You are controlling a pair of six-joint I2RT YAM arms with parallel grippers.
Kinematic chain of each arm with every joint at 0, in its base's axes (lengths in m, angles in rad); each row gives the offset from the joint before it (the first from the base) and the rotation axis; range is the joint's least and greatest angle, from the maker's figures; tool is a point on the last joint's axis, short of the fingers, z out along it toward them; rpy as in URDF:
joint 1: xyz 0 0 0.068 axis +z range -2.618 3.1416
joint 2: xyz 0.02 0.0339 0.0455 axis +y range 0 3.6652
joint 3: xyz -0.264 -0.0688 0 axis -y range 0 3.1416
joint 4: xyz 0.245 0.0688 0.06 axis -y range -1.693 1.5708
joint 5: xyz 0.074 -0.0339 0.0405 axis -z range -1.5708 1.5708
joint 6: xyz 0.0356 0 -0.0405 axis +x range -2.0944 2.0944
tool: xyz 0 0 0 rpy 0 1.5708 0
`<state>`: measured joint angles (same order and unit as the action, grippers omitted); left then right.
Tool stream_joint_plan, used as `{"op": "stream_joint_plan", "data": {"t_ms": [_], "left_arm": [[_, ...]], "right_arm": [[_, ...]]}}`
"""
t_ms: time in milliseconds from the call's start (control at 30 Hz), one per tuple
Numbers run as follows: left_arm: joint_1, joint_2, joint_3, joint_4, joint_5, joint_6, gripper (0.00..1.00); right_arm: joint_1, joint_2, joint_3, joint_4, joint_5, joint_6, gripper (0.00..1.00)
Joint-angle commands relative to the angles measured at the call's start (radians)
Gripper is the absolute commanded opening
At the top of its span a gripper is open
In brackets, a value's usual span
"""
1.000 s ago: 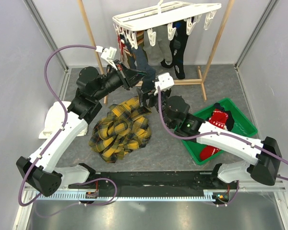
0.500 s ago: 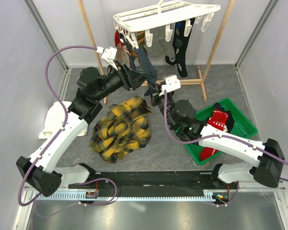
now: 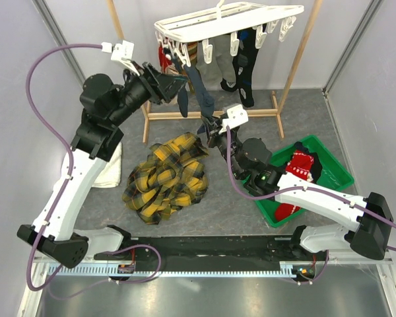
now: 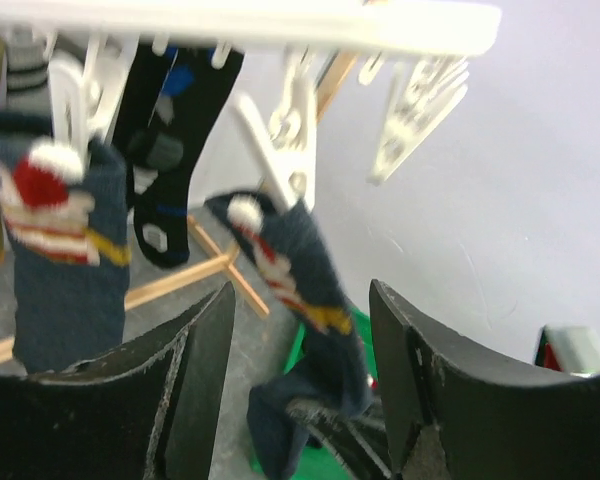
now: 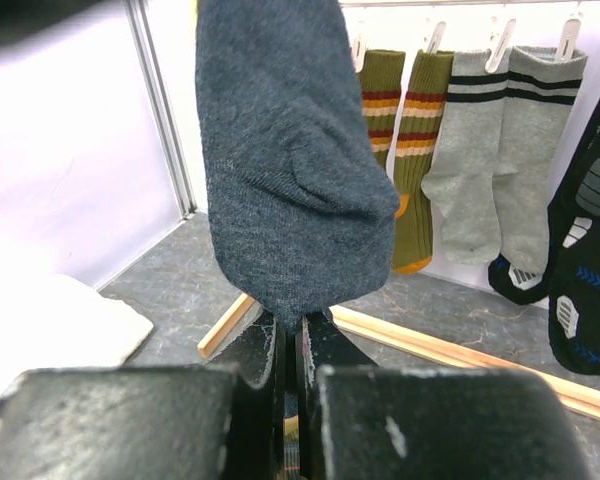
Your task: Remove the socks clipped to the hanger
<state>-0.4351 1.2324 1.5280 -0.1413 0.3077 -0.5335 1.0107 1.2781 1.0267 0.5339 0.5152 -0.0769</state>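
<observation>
The navy knitted sock with Santa faces (image 3: 201,92) hangs from a white peg (image 4: 295,130) on the white slatted plastic hanger (image 3: 264,11), not yet free. Its toe is now pinched in the right pincer (image 5: 290,345), which stood spread a second ago. The left pincer (image 4: 300,300), then pressed together and lower, has let go and risen; it stands spread just below that peg. Probably the right keeps the sock taut while the left works the peg.

The right claw (image 3: 208,128) pinches the lower end of a navy sock (image 3: 199,92) hanging from the white hanger (image 3: 251,14). The left claw (image 3: 179,82) sits beside its clips.
</observation>
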Motion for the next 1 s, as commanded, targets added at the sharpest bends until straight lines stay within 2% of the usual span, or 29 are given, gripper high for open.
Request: {"op": "stream_joint_plan", "data": {"t_ms": [0,300,500,733,900,967], "left_arm": [[0.001,0.058,0.147,-0.081,0.008,0.067,0.63],[0.001,0.15,0.326,-0.135,-0.044,0.113,0.63],[-0.001,0.176,0.334,-0.141,-0.113,0.147,0.67],[-0.001,0.219,0.391,-0.136,-0.133,0.179,0.67],[-0.001,0.245,0.423,-0.138,-0.127,0.179,0.61],[-0.001,0.248,0.431,-0.138,-0.128,0.179,0.53]], "right_arm": [[0.002,-0.011,0.029,-0.005,-0.02,-0.011,0.0],[0.002,0.001,0.053,-0.034,-0.03,-0.024,0.0],[0.002,0.004,0.056,-0.043,-0.038,-0.023,0.0],[0.002,0.015,0.062,-0.055,-0.055,-0.011,0.0],[0.002,0.026,0.065,-0.058,-0.06,-0.004,0.0],[0.002,0.027,0.069,-0.061,-0.06,-0.003,0.0]]}}
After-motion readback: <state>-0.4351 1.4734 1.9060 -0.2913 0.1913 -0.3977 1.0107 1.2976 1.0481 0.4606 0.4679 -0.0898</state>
